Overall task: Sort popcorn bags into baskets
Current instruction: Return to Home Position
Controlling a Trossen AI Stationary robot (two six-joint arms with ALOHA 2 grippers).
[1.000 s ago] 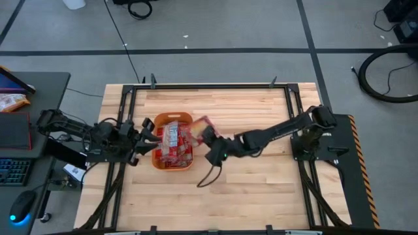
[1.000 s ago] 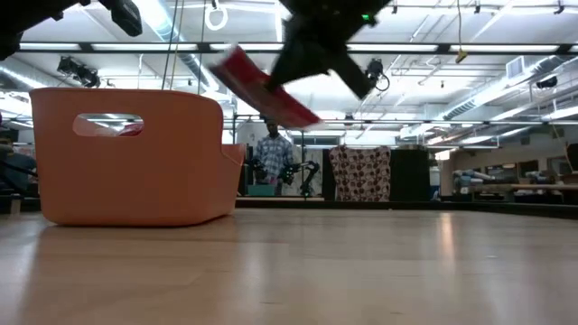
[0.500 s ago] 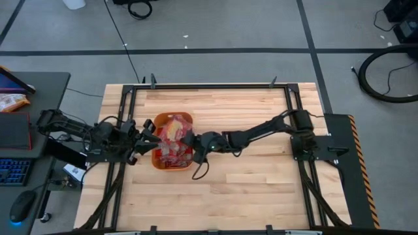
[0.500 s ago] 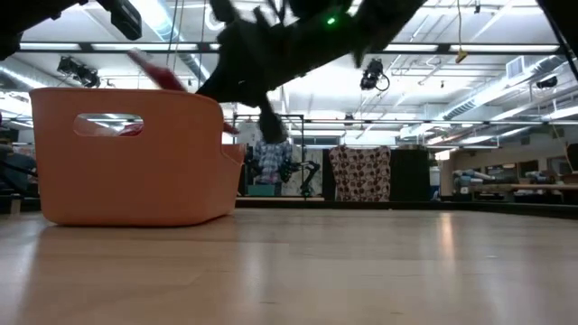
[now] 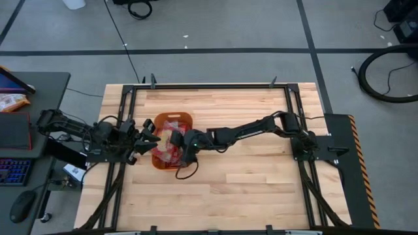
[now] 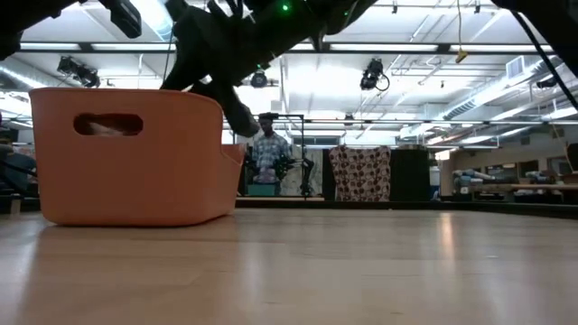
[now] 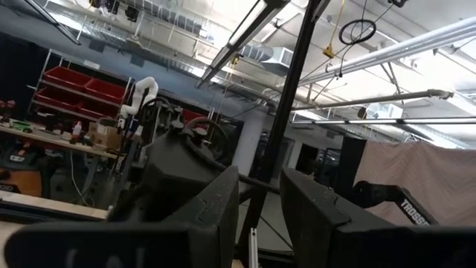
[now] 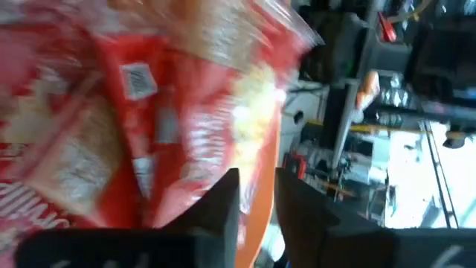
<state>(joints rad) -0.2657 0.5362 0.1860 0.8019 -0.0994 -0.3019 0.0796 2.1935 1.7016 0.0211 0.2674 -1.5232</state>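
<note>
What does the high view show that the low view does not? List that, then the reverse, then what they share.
Only the high view: the popcorn bags lying inside the orange basket, and the left gripper beside the basket's end. Only the low view: a person in the room behind. Both: the basket, with the right gripper reaching in from above.

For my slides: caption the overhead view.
Right arm reaches over the orange basket holding red popcorn bags; left arm waits beside it.
</note>
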